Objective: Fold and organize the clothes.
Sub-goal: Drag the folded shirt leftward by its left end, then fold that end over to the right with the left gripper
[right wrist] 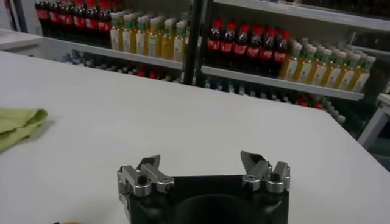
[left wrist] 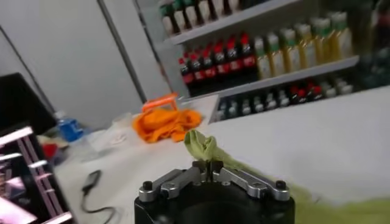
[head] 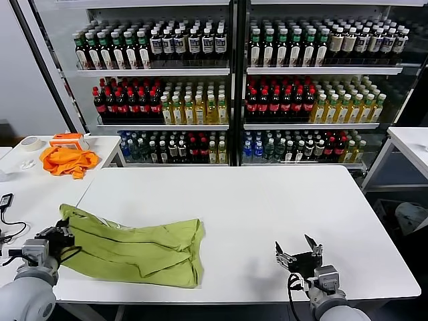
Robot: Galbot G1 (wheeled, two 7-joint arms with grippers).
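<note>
A light yellow-green T-shirt (head: 137,246) lies crumpled and partly folded on the white table (head: 267,200), at its front left. My left gripper (head: 65,235) is shut on the shirt's left edge, and in the left wrist view a pinched bunch of green fabric (left wrist: 204,146) rises from between its closed fingertips (left wrist: 208,168). My right gripper (head: 299,250) hovers open over bare table near the front right, with nothing between its fingers (right wrist: 148,165). The shirt's far end (right wrist: 18,125) shows at the edge of the right wrist view.
A bright orange cloth (head: 65,160) lies on the side table at the left, beside a tape roll (head: 30,142). A black cable (head: 8,224) trails near my left arm. Shelves of bottles (head: 227,87) stand behind the table.
</note>
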